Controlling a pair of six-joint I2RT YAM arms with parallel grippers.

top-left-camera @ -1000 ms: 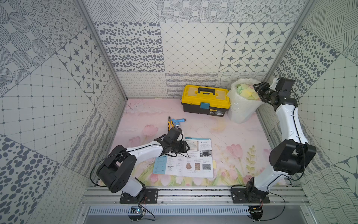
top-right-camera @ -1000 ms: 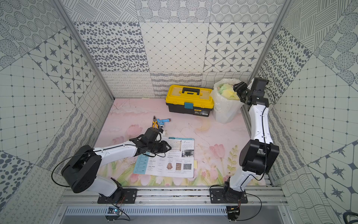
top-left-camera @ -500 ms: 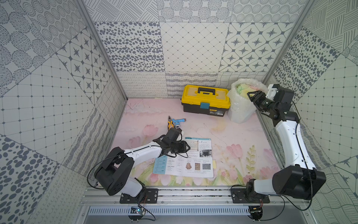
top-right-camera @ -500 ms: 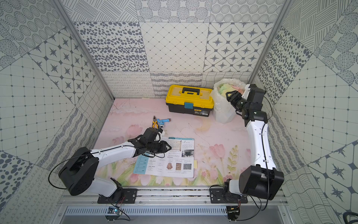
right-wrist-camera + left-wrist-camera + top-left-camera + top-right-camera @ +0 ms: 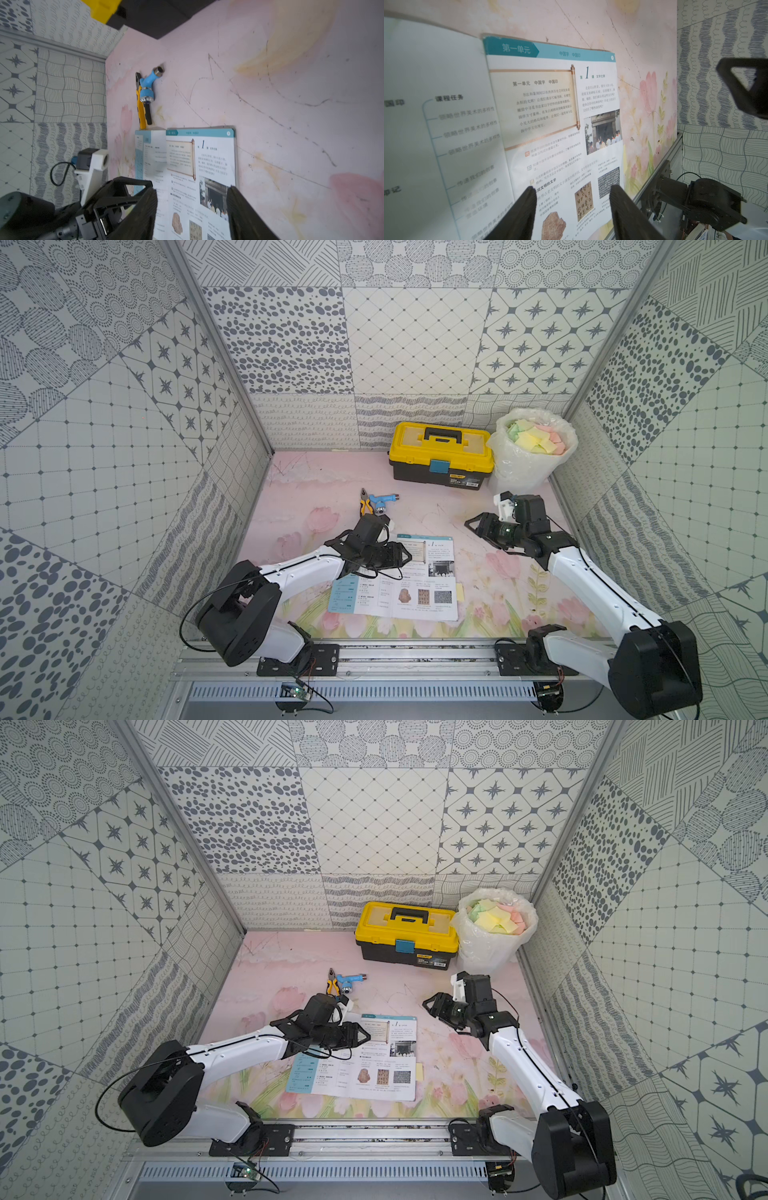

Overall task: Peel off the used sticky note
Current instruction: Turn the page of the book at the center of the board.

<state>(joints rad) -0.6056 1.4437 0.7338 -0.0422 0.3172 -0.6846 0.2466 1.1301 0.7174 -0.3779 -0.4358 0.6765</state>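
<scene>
While glossy book [image 5: 419,572] lies flat, rectangular yellow sticky note [image 5: 459,592] at edge

**A:** So what have we got on the table [image 5: 316,485] here?

**B:** We see a scuffed pink floral mat. There's an open book [image 5: 415,601] near the front edge, with a yellow sticky note [image 5: 459,592] poking out its right side. Mid-table, pliers [image 5: 365,508] are touching a blue pipe fitting [image 5: 380,501]. At the back sits a yellow toolbox [image 5: 442,456], and a bag-lined bin [image 5: 528,468] is just beside it.
</scene>
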